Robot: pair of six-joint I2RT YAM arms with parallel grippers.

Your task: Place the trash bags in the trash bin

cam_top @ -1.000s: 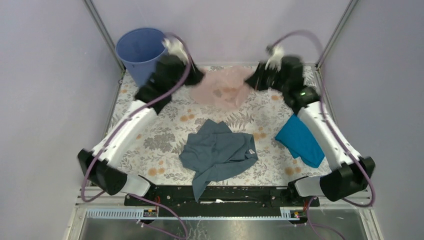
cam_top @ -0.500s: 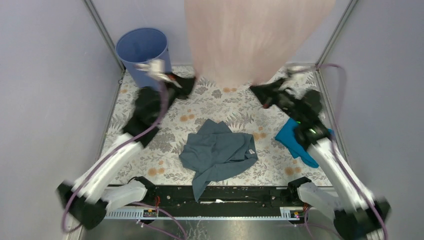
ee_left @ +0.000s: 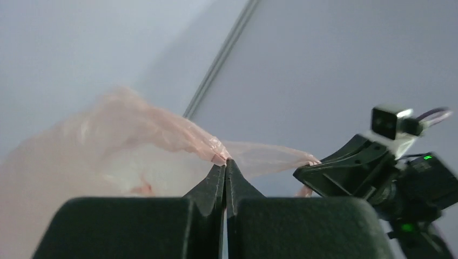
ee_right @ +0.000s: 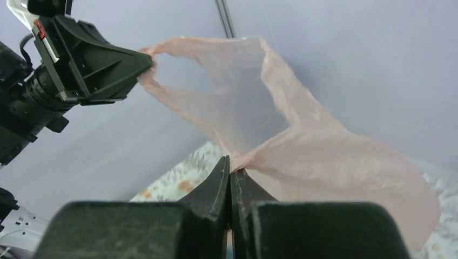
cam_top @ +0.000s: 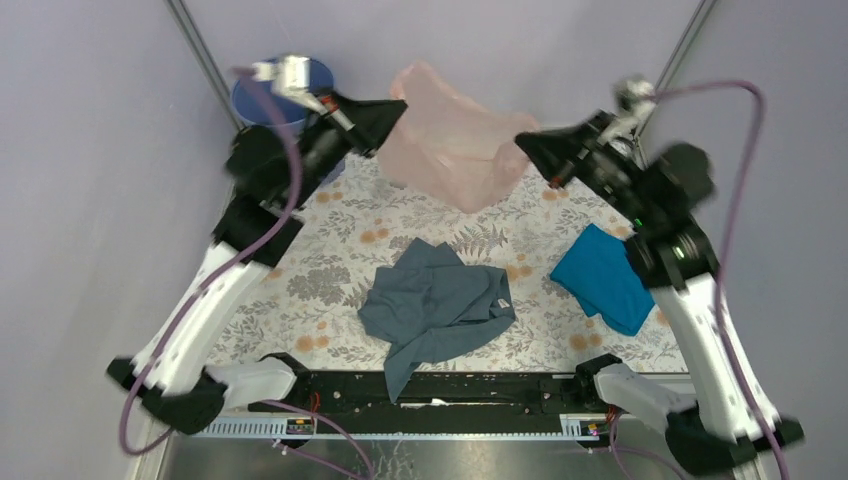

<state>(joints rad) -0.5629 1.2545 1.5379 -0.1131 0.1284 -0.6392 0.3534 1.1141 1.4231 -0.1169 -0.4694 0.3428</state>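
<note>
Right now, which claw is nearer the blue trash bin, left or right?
Left. The left claw pinches the pink bag close beside the blue bin; the right claw pinches the bag's other edge, farther off, beyond the bag.

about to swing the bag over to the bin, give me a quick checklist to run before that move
1. Left gripper shut on the trash bag: ok, its fingers pinch one edge.
2. Right gripper shut on the bag: ok, it pinches another edge.
3. Bag off the table: cannot tell. It hangs between the grippers, and its lowest fold is unclear.
4. Trash bin mouth free: cannot tell, the left arm covers most of it.
5. Grey-blue garment and turquoise cloth apart from the bag: ok, both lie nearer the bases.
</note>
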